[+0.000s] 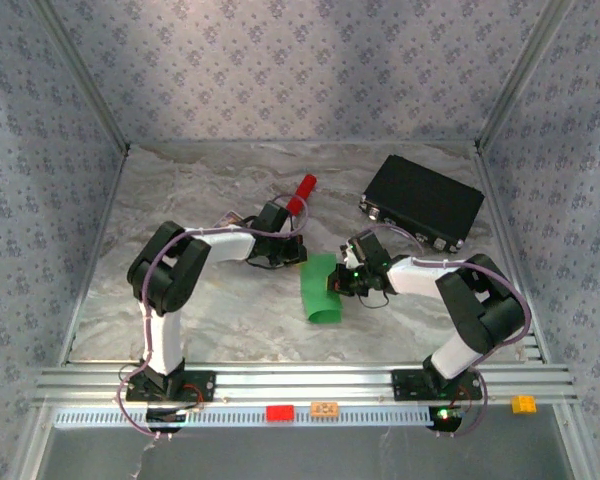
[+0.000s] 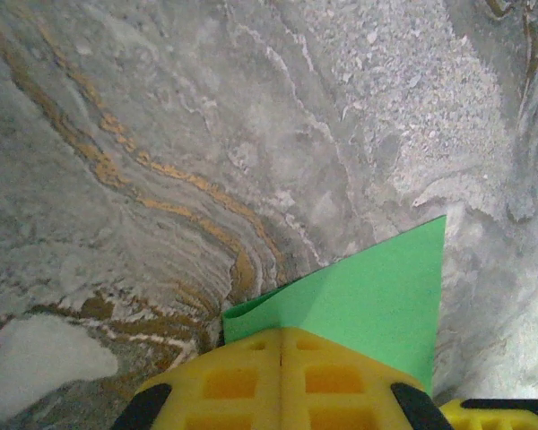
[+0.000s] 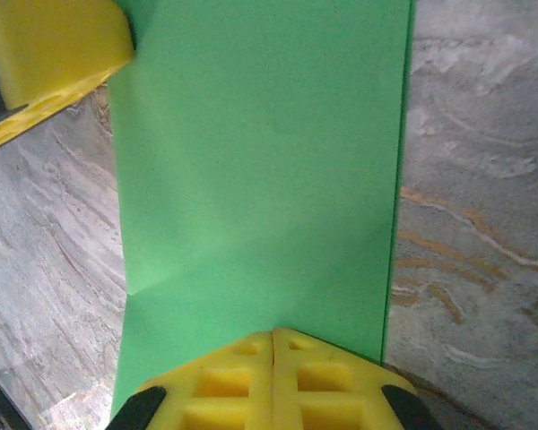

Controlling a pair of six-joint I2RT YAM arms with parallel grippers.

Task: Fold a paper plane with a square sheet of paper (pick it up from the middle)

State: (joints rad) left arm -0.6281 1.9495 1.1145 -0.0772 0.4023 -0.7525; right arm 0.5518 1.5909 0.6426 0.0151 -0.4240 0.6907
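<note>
Top external: left gripper (image 1: pixel 301 258) and right gripper (image 1: pixel 342 280) clamp the green sheet (image 1: pixel 320 298).

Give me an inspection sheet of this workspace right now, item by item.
Surface: marble-patterned table.
Job's things: green paper, bent over itself, not yet a plane.
Clutter: red cylinder and black case at the back.
Claws: left claw and right claw both shut on the green paper.
Cables: purple cables along the arms, off the paper.
Surroundings: patterned walls; metal rail at the near edge.
</note>
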